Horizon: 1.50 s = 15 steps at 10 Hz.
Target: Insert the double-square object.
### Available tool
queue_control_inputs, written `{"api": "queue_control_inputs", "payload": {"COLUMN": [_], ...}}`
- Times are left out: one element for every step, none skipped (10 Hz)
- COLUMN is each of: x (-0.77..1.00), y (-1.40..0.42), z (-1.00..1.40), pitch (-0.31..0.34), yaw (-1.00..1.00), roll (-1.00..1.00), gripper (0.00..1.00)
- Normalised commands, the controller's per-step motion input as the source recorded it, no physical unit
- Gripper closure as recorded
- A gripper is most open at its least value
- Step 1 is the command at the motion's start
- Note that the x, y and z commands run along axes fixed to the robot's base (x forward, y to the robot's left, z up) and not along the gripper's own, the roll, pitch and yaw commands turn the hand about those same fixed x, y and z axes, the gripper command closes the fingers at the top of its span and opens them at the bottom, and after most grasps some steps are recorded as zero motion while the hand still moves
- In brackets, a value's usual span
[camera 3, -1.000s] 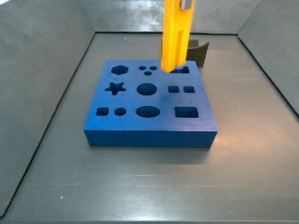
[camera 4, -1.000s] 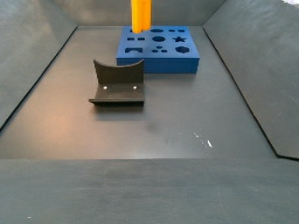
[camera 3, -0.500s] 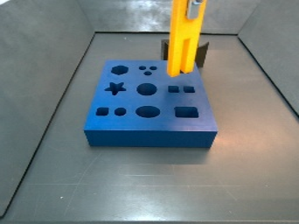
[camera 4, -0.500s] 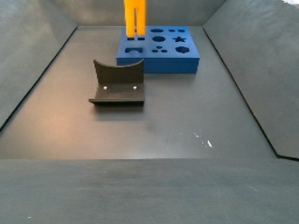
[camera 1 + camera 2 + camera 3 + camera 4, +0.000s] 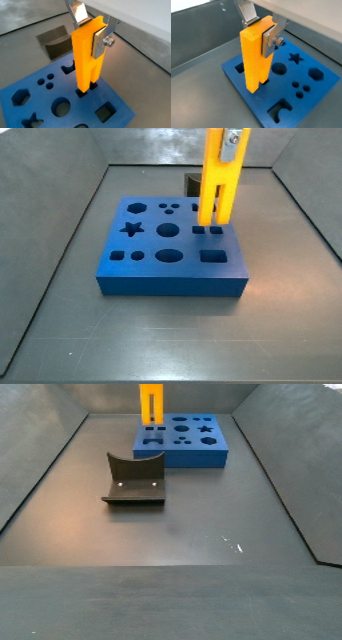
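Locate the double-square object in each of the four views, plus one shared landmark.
Wrist view: double-square object, centre, upright, held by the gripper.
Wrist view: centre, upright.
Side view: upper right, over the block.
Side view: top centre.
Shared landmark: blue block, seen in every view.

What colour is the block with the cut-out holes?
Blue block, clearest in a side view; the gripper holds the yellow-orange bar above it.

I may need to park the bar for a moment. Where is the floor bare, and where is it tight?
Bare grey floor spreads wide in front of the dark curved fixture. It is tight at the blue block with shaped holes, where the gripper holds the upright yellow-orange grooved bar at the double-square hole.
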Motion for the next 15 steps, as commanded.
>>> {"api": "queue_control_inputs", "payload": {"x": [0.21, 0.22, 0.28, 0.09, 0.00, -0.08, -0.19, -0.13, -0.07, -0.03, 0.00, -0.01, -0.04, -0.08, -0.17], "y": [-0.02, -0.08, -0.11, -0.09, -0.11, -0.06, 0.00, 0.00, 0.00, 0.00, -0.07, 0.00, -0.08, -0.03, 0.00], "z": [0.00, 0.00, 0.00, 0.00, 0.00, -0.03, -0.05, -0.03, -0.07, -0.05, -0.07, -0.19, -0.17, -0.21, -0.24], "pitch": [0.196, 0.184, 0.160, 0.084, 0.044, 0.000, 0.000, 0.000, 0.000, 0.000, 0.000, -0.026, -0.036, -0.050, -0.047], "yaw": [-0.47, -0.45, -0.45, -0.29, -0.11, -0.06, -0.07, -0.05, -0.04, -0.01, 0.00, -0.05, 0.00, -0.01, -0.03], "roll": [0.21, 0.20, 0.17, 0.11, 0.07, 0.04, 0.01, 0.00, 0.00, 0.00, 0.00, 0.00, 0.00, 0.00, 0.00], "gripper": [1.00, 1.00, 1.00, 1.00, 1.00, 1.00, 1.00, 1.00, 1.00, 1.00, 1.00, 1.00, 1.00, 1.00, 1.00]}}
